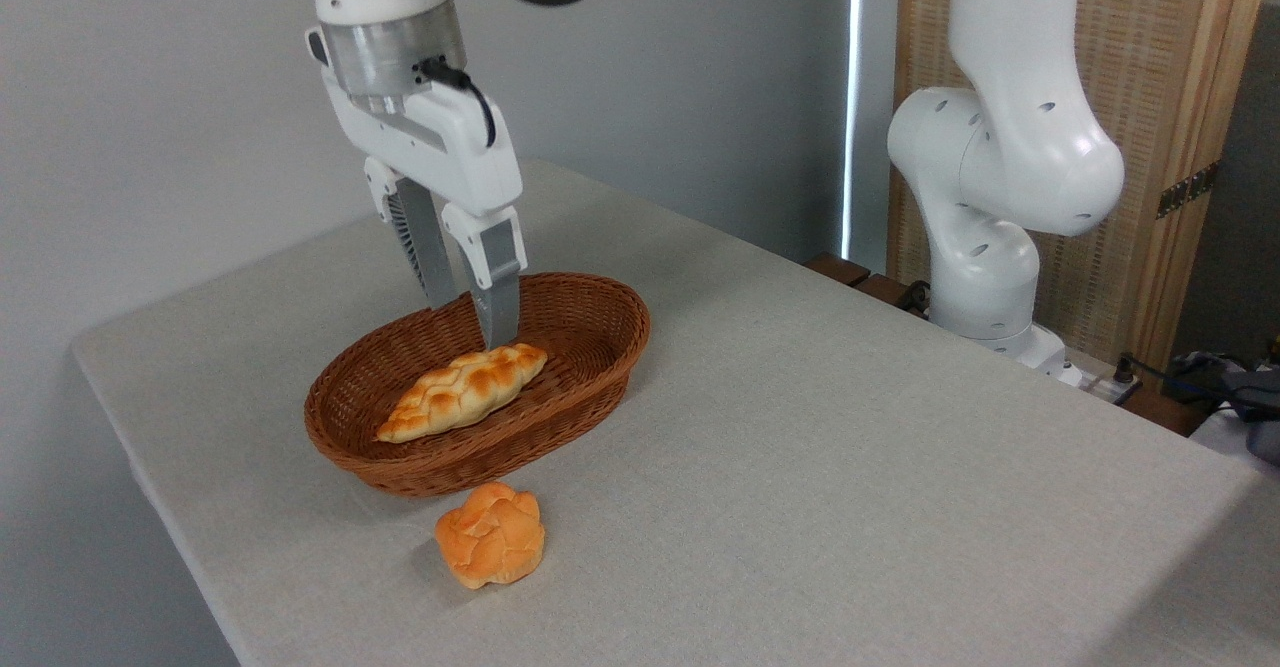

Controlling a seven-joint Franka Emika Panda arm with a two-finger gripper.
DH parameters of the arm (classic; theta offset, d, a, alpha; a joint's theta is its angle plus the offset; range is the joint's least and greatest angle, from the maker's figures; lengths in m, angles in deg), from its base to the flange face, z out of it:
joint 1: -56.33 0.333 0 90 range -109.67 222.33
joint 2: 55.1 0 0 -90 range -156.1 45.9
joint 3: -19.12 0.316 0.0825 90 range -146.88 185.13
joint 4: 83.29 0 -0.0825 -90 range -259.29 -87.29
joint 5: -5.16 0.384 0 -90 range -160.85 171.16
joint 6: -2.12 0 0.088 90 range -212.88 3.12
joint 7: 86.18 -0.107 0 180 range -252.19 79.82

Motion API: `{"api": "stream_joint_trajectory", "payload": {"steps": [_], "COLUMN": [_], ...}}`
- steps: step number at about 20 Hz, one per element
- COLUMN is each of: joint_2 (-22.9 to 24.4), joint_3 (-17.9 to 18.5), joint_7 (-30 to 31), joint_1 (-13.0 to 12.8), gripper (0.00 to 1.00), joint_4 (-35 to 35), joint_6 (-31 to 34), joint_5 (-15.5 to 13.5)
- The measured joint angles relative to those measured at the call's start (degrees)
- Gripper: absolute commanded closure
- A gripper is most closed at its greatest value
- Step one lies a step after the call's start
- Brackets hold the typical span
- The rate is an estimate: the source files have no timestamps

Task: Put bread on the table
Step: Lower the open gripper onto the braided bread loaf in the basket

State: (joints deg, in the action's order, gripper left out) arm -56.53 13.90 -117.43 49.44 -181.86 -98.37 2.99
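Note:
The bread [461,392], a braided golden loaf with browned patches, lies inside the brown wicker basket [590,372] on the table [850,447]. My gripper [470,325] hangs straight down over the far right part of the loaf. Its two grey fingers [497,292] stand a little apart, so it is open. The nearer fingertip is well above the loaf's far end. The lower end of the other finger shows in front of the basket's far rim. Nothing is held between the fingers.
A small round orange knotted bun [491,534] sits on the cloth just in front of the basket. The arm's white base [985,277] stands at the table's far right edge. A wooden screen [1150,147] and cables are behind it.

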Motion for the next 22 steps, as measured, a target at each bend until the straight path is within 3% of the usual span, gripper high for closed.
{"api": "stream_joint_trajectory", "payload": {"steps": [9,17,22], "joint_2": [-0.02,-0.21,-0.81], "joint_3": [-6.86,-9.16,-10.11], "joint_7": [2.52,2.48,2.48], "joint_1": [-1.02,-1.04,-1.11], "gripper": [0.00,0.00,0.00], "joint_4": [-8.20,-15.02,-16.72], "joint_6": [-7.34,-17.07,-18.84], "joint_5": [-0.04,-0.04,-0.01]}}
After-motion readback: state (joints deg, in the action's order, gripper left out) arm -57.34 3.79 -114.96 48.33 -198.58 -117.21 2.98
